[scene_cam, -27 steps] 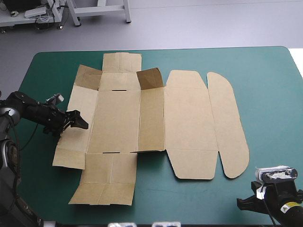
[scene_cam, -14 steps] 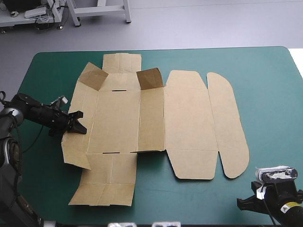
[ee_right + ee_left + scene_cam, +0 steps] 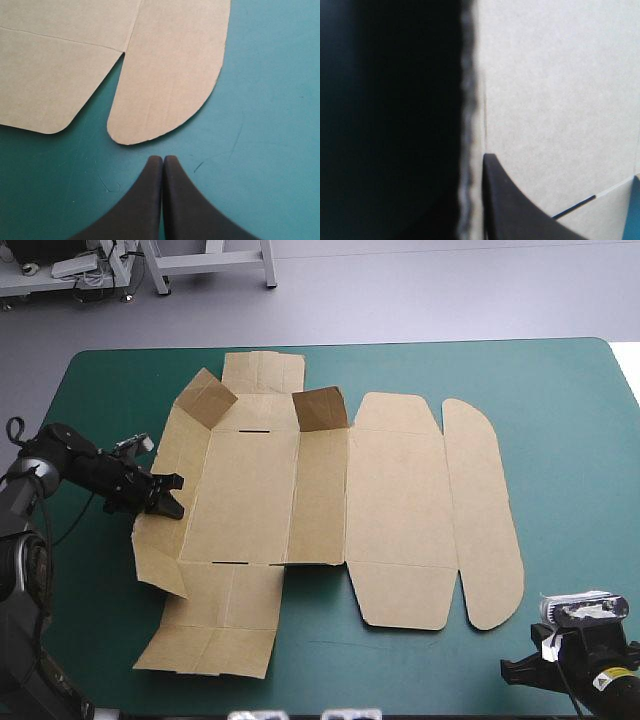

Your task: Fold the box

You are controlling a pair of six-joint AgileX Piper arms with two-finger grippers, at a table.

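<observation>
- We see the box (image 3: pixel 400 500) as a cut brown sheet lying open across the middle of the teal-green cover (image 3: pixel 580 420). Its long axis runs from the frame's left to its right, slightly skewed to the table's edges.
- The rounded lid flap (image 3: pixel 485 510) forms the right end and lies flat. The left end is a side panel (image 3: pixel 160 540) tilted up off the cover.
- Two small corner flaps (image 3: pixel 208 398) (image 3: pixel 320 408) stand raised in the upper left of the sheet, either side of a slot.
- A long end flap (image 3: pixel 215 625) reaches toward the lower left of the frame and lies nearly flat.
- The left gripper (image 3: pixel 172 495) is at the tilted side panel at mid-left. In its wrist view one black finger (image 3: pixel 520 210) presses against the board's face, with the sheet's edge right beside it and darkness on the other side, so the jaws look clamped on the box.
- The right gripper (image 3: pixel 163 159) sits at the lower right corner over bare cover, apart from the box. Its jaws are together in one point, aimed at the rounded flap's end just ahead.
</observation>
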